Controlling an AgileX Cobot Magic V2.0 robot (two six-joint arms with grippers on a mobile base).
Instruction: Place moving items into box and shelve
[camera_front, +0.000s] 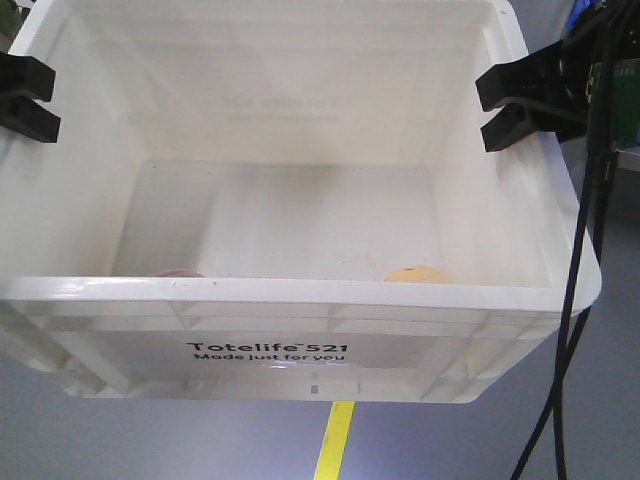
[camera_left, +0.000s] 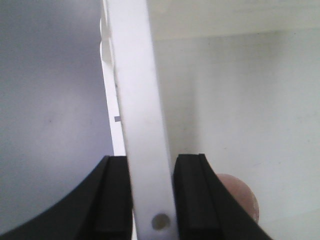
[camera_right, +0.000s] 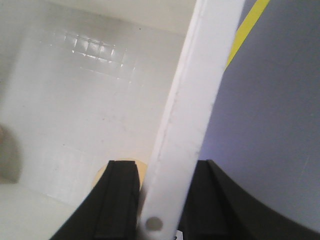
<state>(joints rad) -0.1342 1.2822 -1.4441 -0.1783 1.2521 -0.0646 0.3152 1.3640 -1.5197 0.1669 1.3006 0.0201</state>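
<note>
The white box (camera_front: 300, 295), printed "Totelife 521", hangs above the floor, held by both side rims. My left gripper (camera_front: 25, 95) is shut on the left rim (camera_left: 135, 90), with one finger inside the wall and one outside. My right gripper (camera_front: 505, 110) is shut on the right rim (camera_right: 200, 90) in the same way. Two moving items lie on the box floor near the front wall. The pinkish-tan lump (camera_front: 180, 272) sits at the left, beside my left gripper (camera_left: 152, 165) and its inner finger (camera_left: 240, 197). The pale yellow lump (camera_front: 418, 273) sits at the right, mostly hidden behind my right gripper (camera_right: 167, 167).
Grey floor lies below the box, with a yellow line (camera_front: 335, 440) running toward the front. Black cables (camera_front: 570, 300) hang down the right side next to the box. Part of the right arm's hardware (camera_front: 610, 90) shows at the upper right.
</note>
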